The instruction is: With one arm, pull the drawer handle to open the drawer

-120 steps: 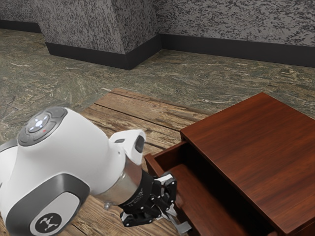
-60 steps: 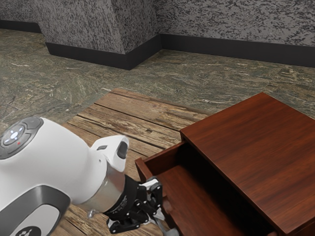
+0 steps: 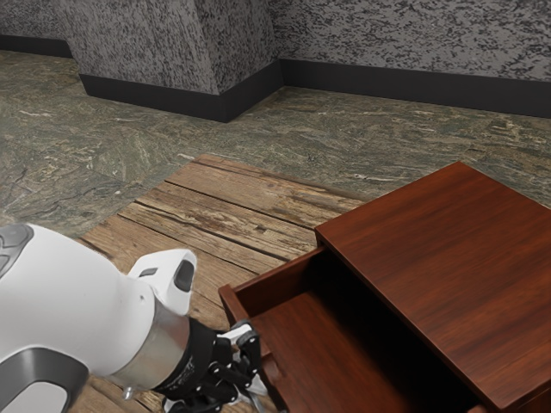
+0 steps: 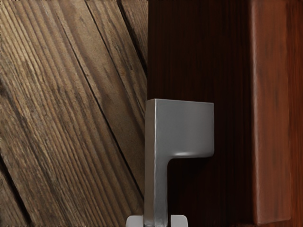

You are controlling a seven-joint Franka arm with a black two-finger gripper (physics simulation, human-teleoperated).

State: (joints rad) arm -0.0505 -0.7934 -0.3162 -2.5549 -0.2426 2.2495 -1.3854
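A dark red wooden cabinet (image 3: 448, 249) stands at the exterior view's right. Its drawer (image 3: 293, 344) is slid well out toward the lower left, and its inside is bare. My black gripper (image 3: 234, 379) is pressed against the drawer's front at the lower edge of the exterior view. In the wrist view, a silver L-shaped handle (image 4: 177, 135) sticks out from the dark drawer front (image 4: 227, 71). The handle's bar runs down between my two grey fingertips (image 4: 135, 220), which close on it from both sides. My gripper (image 4: 156, 221) is shut on the handle.
The cabinet rests on a table of weathered wooden planks (image 3: 232, 206). Bare planks (image 4: 61, 118) also lie beside the drawer front. A speckled stone column (image 3: 172, 43) with a black skirting stands on the mottled floor behind the table.
My hand has drawn back toward the exterior view's lower left with the handle in it. The drawer has slid farther out of the cabinet with it.
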